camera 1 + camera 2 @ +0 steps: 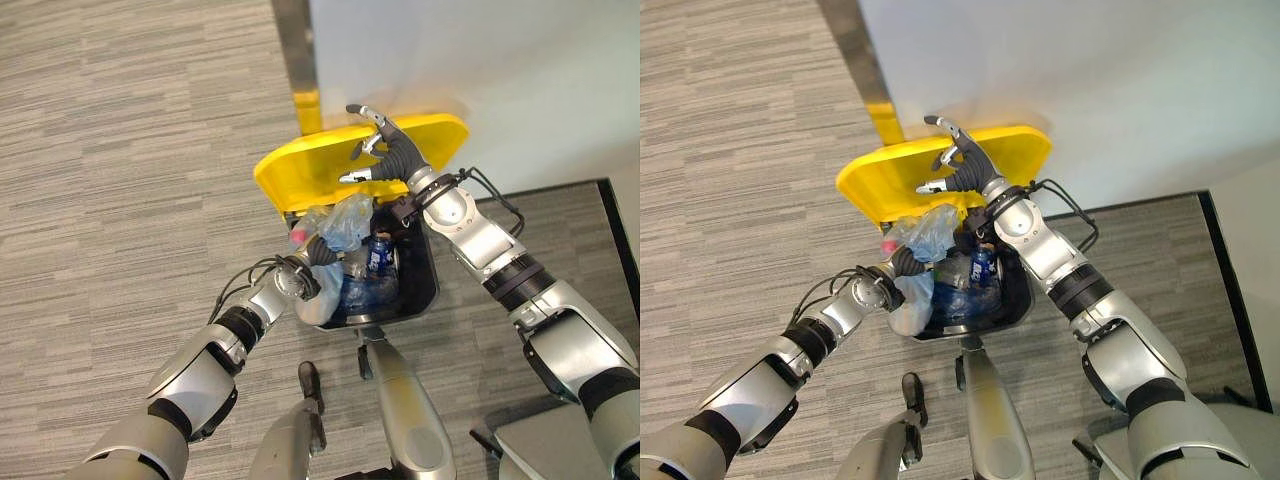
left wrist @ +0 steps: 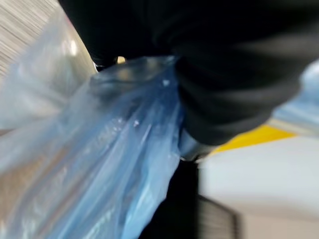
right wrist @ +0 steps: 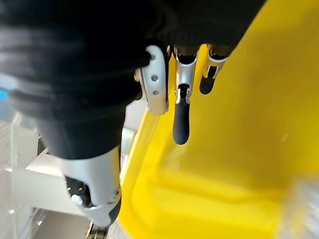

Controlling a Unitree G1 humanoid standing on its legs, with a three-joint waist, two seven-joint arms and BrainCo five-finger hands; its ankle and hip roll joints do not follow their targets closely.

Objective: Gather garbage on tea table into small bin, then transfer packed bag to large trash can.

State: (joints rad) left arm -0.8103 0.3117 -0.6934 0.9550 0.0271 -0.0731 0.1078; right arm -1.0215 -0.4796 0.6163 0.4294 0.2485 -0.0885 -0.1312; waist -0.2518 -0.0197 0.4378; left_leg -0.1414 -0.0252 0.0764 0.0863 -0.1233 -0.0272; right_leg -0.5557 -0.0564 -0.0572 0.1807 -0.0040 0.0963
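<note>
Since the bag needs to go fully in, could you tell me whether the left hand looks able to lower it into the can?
Probably yes: the right hand holds the yellow lid up, so the can is open under the bag at the left hand.

Office: striped carpet tiles [image 1: 120, 150]

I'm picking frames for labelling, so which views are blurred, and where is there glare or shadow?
Left wrist view: the blue bag is smeared and soft, too close to focus. Right wrist view: the yellow lid is soft, the right hand sharper. Both eye views are sharp; the right hand casts a shadow on the wall. No strong glare.
</note>
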